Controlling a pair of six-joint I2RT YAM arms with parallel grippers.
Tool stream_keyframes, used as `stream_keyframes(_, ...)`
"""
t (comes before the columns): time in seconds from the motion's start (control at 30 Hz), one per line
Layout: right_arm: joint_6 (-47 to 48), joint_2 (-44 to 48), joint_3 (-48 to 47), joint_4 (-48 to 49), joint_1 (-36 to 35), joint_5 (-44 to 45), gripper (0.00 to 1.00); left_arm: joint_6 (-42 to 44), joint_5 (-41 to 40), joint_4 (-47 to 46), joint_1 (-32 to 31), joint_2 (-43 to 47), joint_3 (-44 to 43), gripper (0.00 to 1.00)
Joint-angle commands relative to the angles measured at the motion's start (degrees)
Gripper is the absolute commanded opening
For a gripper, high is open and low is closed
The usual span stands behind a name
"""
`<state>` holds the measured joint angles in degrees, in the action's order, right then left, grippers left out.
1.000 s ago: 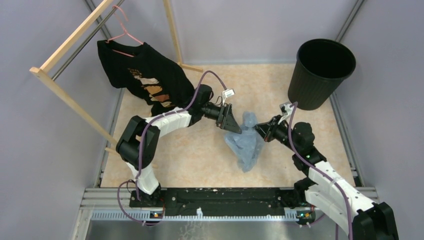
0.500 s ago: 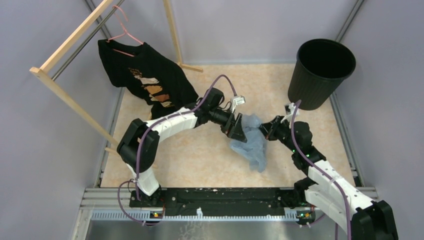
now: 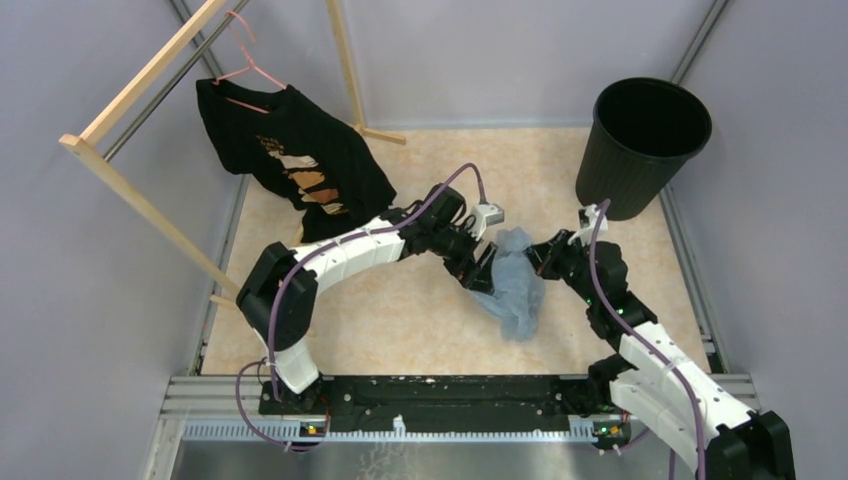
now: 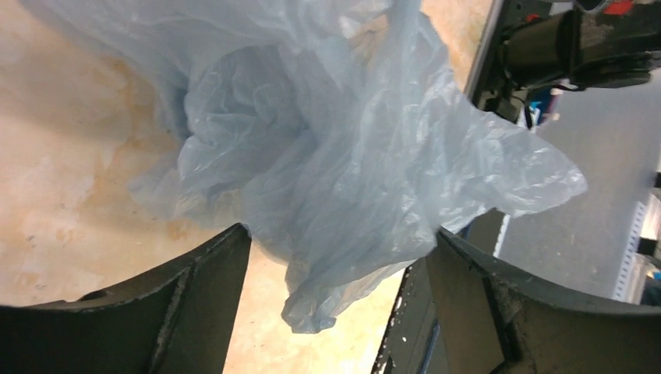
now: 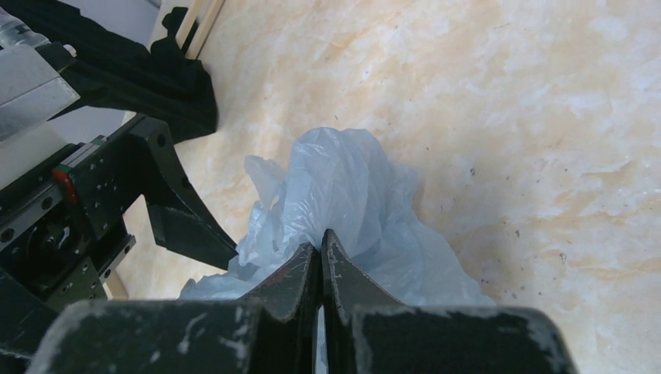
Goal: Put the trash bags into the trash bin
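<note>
The pale-blue, wrinkly trash bag (image 3: 515, 285) hangs crumpled between the two grippers in the middle of the table. My right gripper (image 3: 541, 262) is shut on its upper folds; the right wrist view has the tips (image 5: 319, 238) pinched together on the film (image 5: 343, 175). From the left, my left gripper (image 3: 487, 268) stands open, and in its wrist view the jaws (image 4: 341, 232) straddle the bag's (image 4: 335, 148) lower bulge without closing on it. The round black trash bin (image 3: 622, 180) stands upright at the back right, apart from both arms.
A black T-shirt (image 3: 300, 160) hangs on a pink hanger from a wooden rack (image 3: 140, 95) at the back left. Grey walls close in the table on both sides. A metal rail (image 3: 450, 395) with the arm bases runs along the near edge.
The left arm has reached to the right, bringing its open jaws around the bag. The right gripper, still shut, has carried the bag a little to the right.
</note>
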<state>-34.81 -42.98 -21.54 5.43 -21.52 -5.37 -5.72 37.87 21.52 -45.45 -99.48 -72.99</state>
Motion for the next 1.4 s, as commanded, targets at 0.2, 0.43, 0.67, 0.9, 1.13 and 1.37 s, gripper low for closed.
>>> stream_keyframes(0.2,1.88,3.32,-4.27,-2.19,0.57,1.9,0.0,1.47,-14.5,2.08,-0.18,3.56,-2.26,0.44)
stream_keyframes(0.43,5.55,6.08,-7.9,-7.09,0.51,2.33,0.0,1.04,-19.25,-2.16,-0.17,8.86,0.95,0.08)
stream_keyframes(0.67,11.15,6.01,-11.61,-10.75,0.53,6.51,0.36,-1.57,-42.63,-6.29,-0.12,15.2,5.83,0.0)
stream_keyframes(0.9,10.55,0.11,-10.97,-11.25,4.42,7.48,0.59,-3.01,-56.88,2.49,0.08,9.4,0.64,0.0)
stream_keyframes(1.13,5.23,-10.93,-8.9,-2.9,17.68,-16.36,0.83,-3.09,-56.65,4.89,0.07,7.41,-1.02,0.0)
stream_keyframes(1.37,-5.57,-27.5,-6.8,17.37,21.34,-34.13,0.91,-1.58,-52.49,1.19,0.09,10.57,1.48,0.0)
